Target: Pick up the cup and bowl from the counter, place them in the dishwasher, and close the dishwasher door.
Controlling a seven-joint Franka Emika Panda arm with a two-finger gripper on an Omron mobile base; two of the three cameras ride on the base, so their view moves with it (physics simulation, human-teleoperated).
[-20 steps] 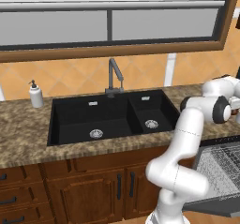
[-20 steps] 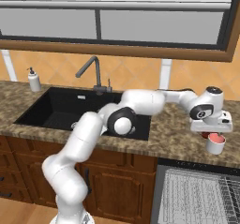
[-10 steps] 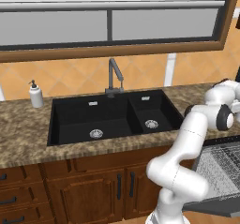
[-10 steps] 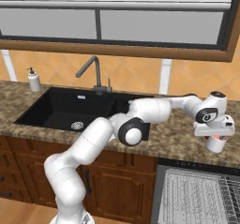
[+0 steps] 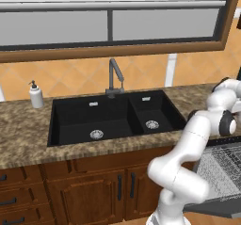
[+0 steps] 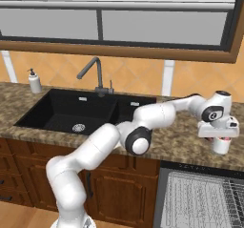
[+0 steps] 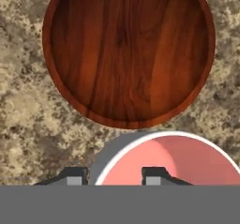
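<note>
Hand view: one gripper point(image 7: 112, 175), its two dark fingertips point(image 7: 75, 175) straddling the wall of one cup point(image 7: 171, 160) at its left rim, one tip outside, one inside; whether they grip I cannot tell. One bowl point(image 7: 129, 52) lies just beyond that cup on the counter point(image 7: 21, 120).

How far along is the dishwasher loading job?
Nothing is loaded yet. In hand: the end effector straddles one wall of the cup, which stands on the counter beside the bowl. Left: loading both into the open dishwasher and closing it.
</note>
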